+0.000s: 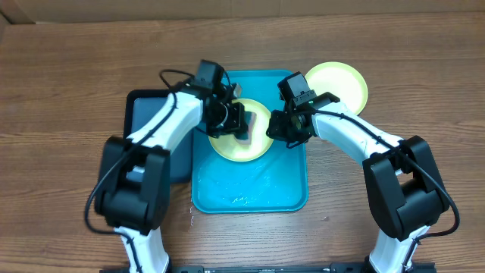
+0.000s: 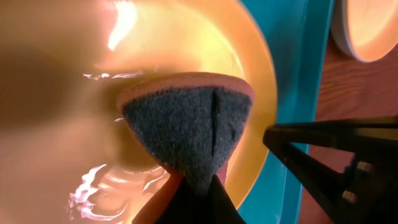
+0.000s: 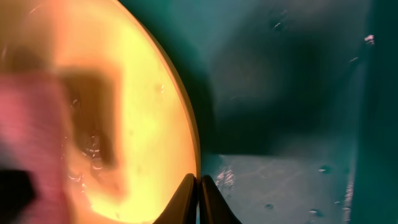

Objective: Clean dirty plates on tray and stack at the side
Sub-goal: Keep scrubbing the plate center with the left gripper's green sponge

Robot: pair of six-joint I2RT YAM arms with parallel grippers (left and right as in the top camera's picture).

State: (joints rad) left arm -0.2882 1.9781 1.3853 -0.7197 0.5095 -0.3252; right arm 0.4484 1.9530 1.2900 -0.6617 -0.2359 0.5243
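A pale yellow-green dirty plate point(image 1: 241, 145) sits tilted over the teal tray point(image 1: 250, 189). My right gripper point(image 1: 277, 129) is shut on its right rim; in the right wrist view the closed jaws point(image 3: 198, 186) pinch the plate's edge point(image 3: 180, 118). My left gripper point(image 1: 232, 120) is shut on a pink sponge point(image 2: 186, 127) with a dark grey scouring face, pressed against the plate's inner surface point(image 2: 186, 43). The plate looks wet and glossy around the sponge. A second yellow-green plate point(image 1: 338, 83) lies on the table to the right of the tray.
A smaller dark tray point(image 1: 144, 110) lies left of the teal tray, under my left arm. Water droplets point(image 1: 239, 199) speckle the teal tray's near half. Bare wooden table surrounds both trays.
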